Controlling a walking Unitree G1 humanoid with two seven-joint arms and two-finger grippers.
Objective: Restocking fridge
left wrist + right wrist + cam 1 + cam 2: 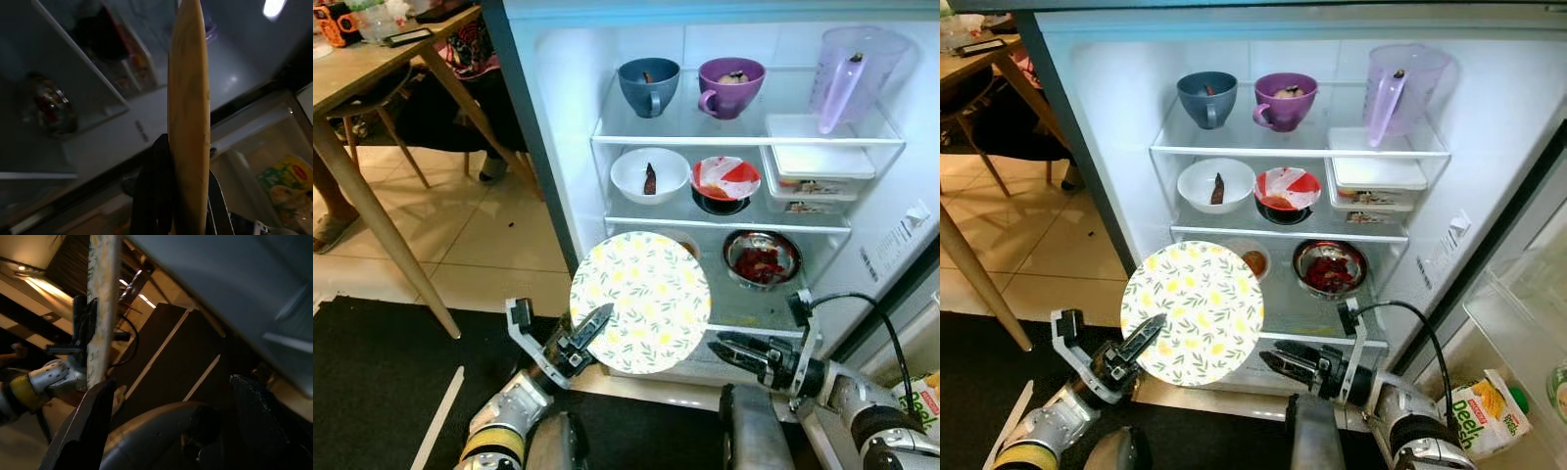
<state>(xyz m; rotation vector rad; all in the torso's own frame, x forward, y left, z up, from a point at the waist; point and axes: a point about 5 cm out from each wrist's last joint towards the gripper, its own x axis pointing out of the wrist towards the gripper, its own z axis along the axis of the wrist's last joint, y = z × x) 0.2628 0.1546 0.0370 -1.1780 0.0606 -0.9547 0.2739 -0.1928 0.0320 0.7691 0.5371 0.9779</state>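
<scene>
Plate (641,302), floral, held upright on edge before open fridge (724,147), low shelf level. Judged stiff, light, slippery, breakable; rim grip suits. Left end effector (589,333) clamped on plate's lower left rim. Right end effector (734,350) beside plate's right edge, fingers apart, holding nothing.
</scene>
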